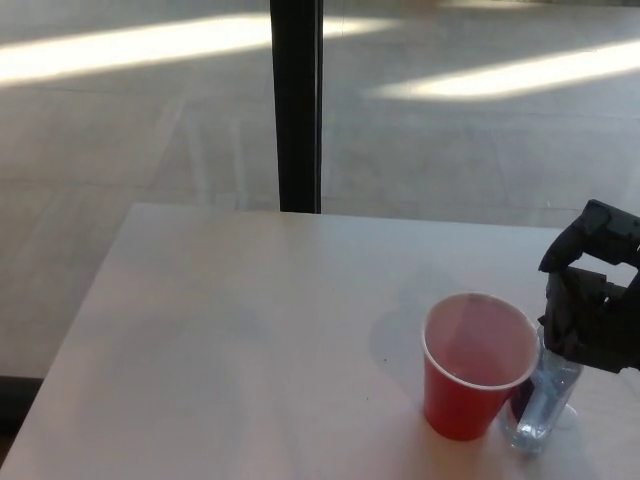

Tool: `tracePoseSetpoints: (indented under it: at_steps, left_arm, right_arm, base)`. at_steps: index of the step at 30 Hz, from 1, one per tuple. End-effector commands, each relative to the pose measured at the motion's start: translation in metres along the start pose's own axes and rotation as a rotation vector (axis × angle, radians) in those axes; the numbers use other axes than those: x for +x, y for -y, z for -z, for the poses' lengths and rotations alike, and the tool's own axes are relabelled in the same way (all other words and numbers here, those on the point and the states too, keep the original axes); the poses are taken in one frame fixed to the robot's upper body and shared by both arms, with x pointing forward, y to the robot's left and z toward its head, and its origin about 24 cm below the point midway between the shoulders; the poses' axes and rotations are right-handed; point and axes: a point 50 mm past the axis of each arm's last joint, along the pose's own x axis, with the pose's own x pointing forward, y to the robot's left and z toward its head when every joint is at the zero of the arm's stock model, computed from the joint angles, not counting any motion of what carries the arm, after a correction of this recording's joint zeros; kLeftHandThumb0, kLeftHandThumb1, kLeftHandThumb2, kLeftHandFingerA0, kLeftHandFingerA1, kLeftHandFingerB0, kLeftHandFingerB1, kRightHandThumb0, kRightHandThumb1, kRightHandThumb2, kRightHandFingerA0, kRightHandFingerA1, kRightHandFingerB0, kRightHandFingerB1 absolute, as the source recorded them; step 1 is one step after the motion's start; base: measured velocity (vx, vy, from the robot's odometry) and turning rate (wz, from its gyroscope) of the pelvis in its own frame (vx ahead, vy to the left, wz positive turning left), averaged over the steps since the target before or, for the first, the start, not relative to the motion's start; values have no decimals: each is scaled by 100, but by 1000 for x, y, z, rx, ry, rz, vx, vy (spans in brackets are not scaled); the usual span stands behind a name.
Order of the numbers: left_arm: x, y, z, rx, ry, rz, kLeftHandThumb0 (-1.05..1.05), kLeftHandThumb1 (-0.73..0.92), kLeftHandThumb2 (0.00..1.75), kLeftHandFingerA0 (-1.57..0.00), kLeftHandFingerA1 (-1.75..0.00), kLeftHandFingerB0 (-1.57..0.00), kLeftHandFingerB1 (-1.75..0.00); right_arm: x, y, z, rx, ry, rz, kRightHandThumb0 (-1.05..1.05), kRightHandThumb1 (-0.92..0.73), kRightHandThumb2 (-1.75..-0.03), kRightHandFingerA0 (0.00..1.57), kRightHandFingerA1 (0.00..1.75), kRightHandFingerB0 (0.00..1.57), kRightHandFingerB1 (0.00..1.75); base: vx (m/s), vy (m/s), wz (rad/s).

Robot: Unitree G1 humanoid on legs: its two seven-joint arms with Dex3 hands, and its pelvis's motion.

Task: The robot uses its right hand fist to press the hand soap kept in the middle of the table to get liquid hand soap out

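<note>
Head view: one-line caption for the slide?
Right hand on the pump of a clear soap bottle beside a red cup on a pale table.

A single view is given, taken from the robot's head and aimed steeply downward and forward. The bench (250,340) is seen from its near side, its far edge running across the middle of the frame and its left edge slanting toward the lower left corner. The near edge and the right edge are cut off by the frame. Beyond the far edge, the floor (120,140) and a dark upright post (296,100) are taken in. The bench surface is seen from close range. No second view is supplied, so no overlap is shown.
</note>
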Motion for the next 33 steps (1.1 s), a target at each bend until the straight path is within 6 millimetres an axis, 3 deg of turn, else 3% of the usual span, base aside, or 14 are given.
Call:
tracePoseSetpoints:
  at_steps: [1,2,5,8,14,21,27,33]
  left_arm:
    - [1,-7,-6,17,-8,-15,-26,51,94,-61,-82,-49,-73]
    - [1,-7,-5,17,-7,-15,-26,51,94,-61,-83,-50,-75]
    - [1,-8,-5,19,-9,-15,-27,52,93,-60,-82,-49,-73]
    - [1,-7,-7,3,-6,-12,-26,48,100,-63,-83,-51,-75]
    - [0,-7,-5,13,-18,-15,-24,53,95,-61,-84,-48,-74]
    - [1,-8,-3,7,-18,-20,-25,53,95,-63,-86,-50,-75]
    - [1,-10,-2,26,-14,-26,-27,53,92,-65,-85,-51,-75]
    - [0,-11,-4,43,-8,-25,-27,53,94,-66,-85,-53,-76]
  right_arm:
    - [-31,-6,69,-2,-391,20,-26,-58,-117,104,175,71,158]
    - [-32,-8,70,3,-394,20,-26,-60,-117,104,175,78,152]
    - [-32,-10,72,12,-395,22,-26,-60,-116,104,175,78,152]
    - [-32,-13,75,34,-398,31,-25,-61,-115,105,175,72,158]
    - [-36,-13,84,55,-440,61,-27,-57,-120,103,175,72,162]
    - [-38,-3,85,53,-441,80,-30,-62,-111,101,175,66,164]
    - [-25,13,60,21,-371,73,-28,-61,-112,96,175,73,152]
    - [-8,24,23,-15,-273,32,-24,-62,-114,93,175,68,153]
  base:
    - [0,0,0]
    - [0,0,0]
    - [0,0,0]
    - [0,0,0]
    - [0,0,0]
    - [0,0,0]
    - [0,0,0]
    - [0,0,0]
